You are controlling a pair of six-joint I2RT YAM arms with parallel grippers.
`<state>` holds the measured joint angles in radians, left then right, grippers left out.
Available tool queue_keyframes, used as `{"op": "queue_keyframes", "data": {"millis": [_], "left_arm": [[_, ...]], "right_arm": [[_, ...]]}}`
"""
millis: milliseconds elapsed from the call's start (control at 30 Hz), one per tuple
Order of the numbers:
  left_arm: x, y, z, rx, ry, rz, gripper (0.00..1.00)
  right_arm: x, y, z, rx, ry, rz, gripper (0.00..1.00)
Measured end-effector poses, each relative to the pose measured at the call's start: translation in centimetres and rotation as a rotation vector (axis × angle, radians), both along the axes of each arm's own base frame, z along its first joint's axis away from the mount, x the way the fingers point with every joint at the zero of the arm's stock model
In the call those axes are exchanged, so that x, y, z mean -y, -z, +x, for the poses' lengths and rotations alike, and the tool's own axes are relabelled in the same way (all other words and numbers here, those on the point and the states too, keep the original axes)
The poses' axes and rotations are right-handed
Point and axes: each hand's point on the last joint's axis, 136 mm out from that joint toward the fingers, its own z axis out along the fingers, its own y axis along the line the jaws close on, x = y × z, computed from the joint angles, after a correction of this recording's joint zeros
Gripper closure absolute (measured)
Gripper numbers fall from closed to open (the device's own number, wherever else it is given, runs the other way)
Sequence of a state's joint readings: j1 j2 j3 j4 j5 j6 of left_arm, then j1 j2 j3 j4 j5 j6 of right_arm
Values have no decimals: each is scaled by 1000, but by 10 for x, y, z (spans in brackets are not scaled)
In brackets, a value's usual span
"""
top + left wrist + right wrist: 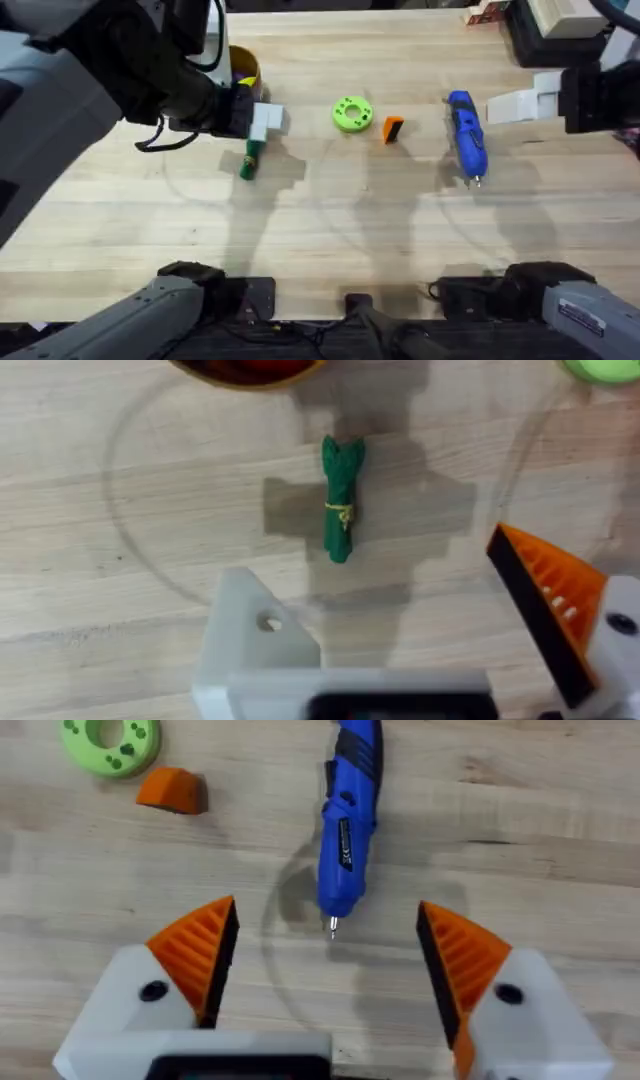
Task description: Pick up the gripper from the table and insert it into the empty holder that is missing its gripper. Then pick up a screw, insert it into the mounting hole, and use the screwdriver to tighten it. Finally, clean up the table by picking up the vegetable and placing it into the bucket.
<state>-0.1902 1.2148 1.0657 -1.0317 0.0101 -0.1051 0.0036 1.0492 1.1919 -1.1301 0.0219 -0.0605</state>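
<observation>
Centre frame in the overhead view, slightly right of middle, the small orange plastic wedge gripper (pixel 393 129) is seen lying loose on the pale wooden table (pixel 320 220), just beside the lime-green round disc with holes (pixel 352 113) and well apart from the slim blue pen-shaped screwdriver (pixel 466 134) to its right. In the right wrist view the wedge (pixel 172 790) sits at upper left, apart from the disc.

Handling, judged: light, rigid moulded plastic, smooth on the flat faces, so likely to skate or tip if nudged. A pinch across the two broad flanks is suggested, low on the body, leaving the mating end free for insertion.

Left gripper (pixel 415 610): one finger is the bare white angular plastic holder (pixel 250 645) with a small dark screw hole; the other carries an orange ribbed tip. Fingers are spread wide, nothing held. Beyond them lies the slender dark-green toy vegetable (pixel 341 499), tied with a yellow band; soft-looking, light, best taken across the middle. The yellow-rimmed bucket (pixel 243 70) is noted at upper left of the overhead view, partly hidden by the left arm.

Right gripper (pixel 328 965): both orange pads fitted, set wide, empty, with the screwdriver tip between them. The screwdriver looks heavier, hard and round-bodied; a mid-barrel grasp is advised.

No screw can be made out.
</observation>
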Motion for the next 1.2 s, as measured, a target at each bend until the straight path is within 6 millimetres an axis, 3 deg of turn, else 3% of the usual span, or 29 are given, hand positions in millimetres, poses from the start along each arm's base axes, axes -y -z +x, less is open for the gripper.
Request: {"op": "queue_keyframes", "data": {"millis": [200,400,567,900,1000,1033,1067,1133,1200], "left_arm": [[1,-12,5,65,0,-12,15],[0,-53,2,267,-17,-56,16],[-3,-71,-12,393,-32,-89,14],[-4,-144,-33,723,-24,-178,12],[-4,-155,-42,772,-16,-199,373],[-5,-157,-44,780,-16,-201,399],[-5,-159,-47,788,-16,-202,393],[-6,-161,-52,799,-18,-203,126],[-8,-157,-58,784,-21,-202,23]], "right_arm": [[0,0,0,0,0,0,7],[0,1,-2,-9,0,0,9],[0,1,-2,-10,0,0,9],[0,1,-2,-11,0,0,8],[0,1,-2,-10,0,0,8],[0,1,-2,-11,0,0,8],[0,1,-2,-11,0,0,8],[0,1,-2,-10,0,0,8],[0,1,-2,-11,0,0,7]]}}
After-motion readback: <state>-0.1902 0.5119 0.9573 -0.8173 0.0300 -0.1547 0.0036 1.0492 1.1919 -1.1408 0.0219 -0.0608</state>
